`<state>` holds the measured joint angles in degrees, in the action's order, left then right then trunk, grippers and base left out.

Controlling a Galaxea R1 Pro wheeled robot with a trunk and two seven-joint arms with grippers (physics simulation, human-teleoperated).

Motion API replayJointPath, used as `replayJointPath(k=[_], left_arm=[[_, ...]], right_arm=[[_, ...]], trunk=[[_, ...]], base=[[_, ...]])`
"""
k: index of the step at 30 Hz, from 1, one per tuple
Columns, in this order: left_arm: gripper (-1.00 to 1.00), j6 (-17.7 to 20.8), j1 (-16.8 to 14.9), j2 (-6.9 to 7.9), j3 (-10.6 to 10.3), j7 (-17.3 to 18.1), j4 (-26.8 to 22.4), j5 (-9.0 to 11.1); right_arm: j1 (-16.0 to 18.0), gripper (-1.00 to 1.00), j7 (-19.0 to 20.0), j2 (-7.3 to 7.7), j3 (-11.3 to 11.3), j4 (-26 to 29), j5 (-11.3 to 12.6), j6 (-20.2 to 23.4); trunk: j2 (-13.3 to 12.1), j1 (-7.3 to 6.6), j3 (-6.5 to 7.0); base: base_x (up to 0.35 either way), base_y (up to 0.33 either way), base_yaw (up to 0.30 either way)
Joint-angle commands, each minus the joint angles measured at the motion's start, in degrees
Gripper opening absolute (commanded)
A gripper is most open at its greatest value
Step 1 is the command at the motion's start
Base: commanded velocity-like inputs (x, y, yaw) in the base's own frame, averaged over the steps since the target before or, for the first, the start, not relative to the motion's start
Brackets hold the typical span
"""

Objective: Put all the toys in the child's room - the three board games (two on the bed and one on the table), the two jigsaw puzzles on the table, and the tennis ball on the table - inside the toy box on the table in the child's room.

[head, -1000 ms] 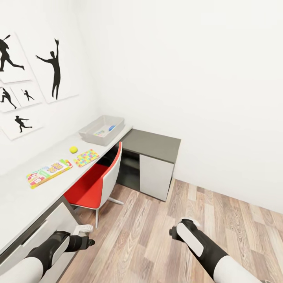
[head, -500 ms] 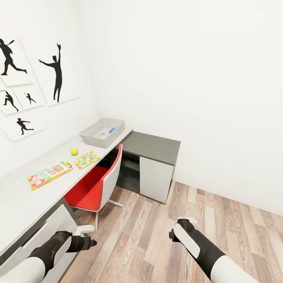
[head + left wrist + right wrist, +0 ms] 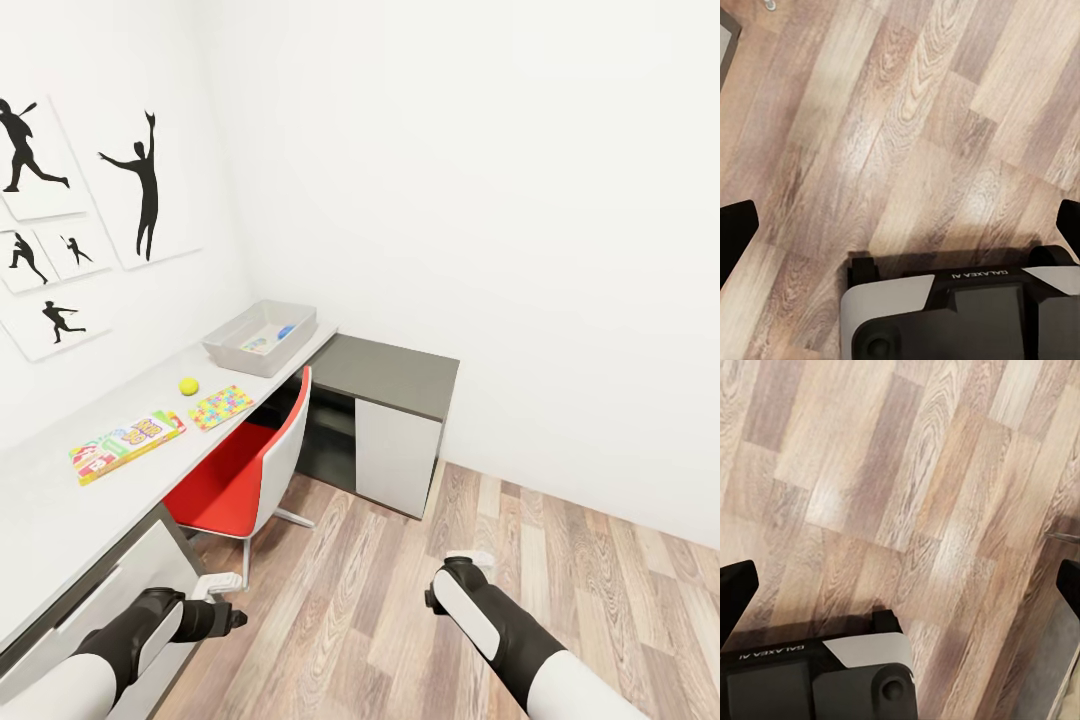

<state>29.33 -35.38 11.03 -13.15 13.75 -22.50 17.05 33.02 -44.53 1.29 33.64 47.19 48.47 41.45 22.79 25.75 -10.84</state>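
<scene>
Toy box [image 3: 228, 343] sitting far ahead-left of my left gripper [image 3: 222, 601] on table [image 3: 40, 520], coloured items lying inside. Tennis ball [image 3: 188, 385] resting just nearer me; jigsaw puzzle [image 3: 221, 406] lying flat beside it. Board game [image 3: 126, 443] lying flat, closest to my gripper, well apart.

Left arm: hung low at the head view's lower left, forearm angled inward.
Left gripper [image 3: 900, 225]: faced downward, fingers [image 3: 736, 229] spread wide, nothing between them.
Right arm: held low at the lower right, wrist bent.
Right gripper [image 3: 900, 585]: fingers [image 3: 735, 589] apart, apparently empty, also pointed down.
</scene>
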Motion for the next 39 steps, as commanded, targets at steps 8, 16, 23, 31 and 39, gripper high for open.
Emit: replayJointPath(k=[8,16,23,31,39], left_arm=[[1.00,0.29,-0.04,0.01,-0.30,-0.04,-0.09,0.44],[1.00,0.29,-0.04,-0.04,-0.30,-0.02,-0.09,0.44],[1.00,0.30,-0.04,-0.05,-0.30,0.04,-0.09,0.44],[1.00,0.29,-0.04,-0.05,-0.30,0.04,-0.09,0.44],[1.00,0.29,-0.04,-0.05,-0.30,0.05,-0.09,0.44]], right_arm=[[0.10,1.00,-0.42,-0.03,0.27,0.09,0.49,-0.05],[0.07,1.00,-0.47,-2.50,0.39,-0.10,0.31,0.09],[0.06,1.00,-0.46,-3.17,0.44,-0.22,0.25,0.11],[0.07,1.00,-0.39,-3.30,0.46,-0.24,0.23,0.12],[0.06,1.00,-0.38,-3.27,0.46,-0.15,0.30,0.16]], trunk=[[0.12,0.04,-0.11],[0.12,0.04,0.09],[0.12,0.04,0.30],[0.12,0.04,0.46],[0.12,0.04,0.48]], base=[[0.001,0.000,0.030],[0.054,-0.043,0.227],[0.015,-0.015,0.267],[0.083,0.067,0.255],[0.080,0.064,0.053]])
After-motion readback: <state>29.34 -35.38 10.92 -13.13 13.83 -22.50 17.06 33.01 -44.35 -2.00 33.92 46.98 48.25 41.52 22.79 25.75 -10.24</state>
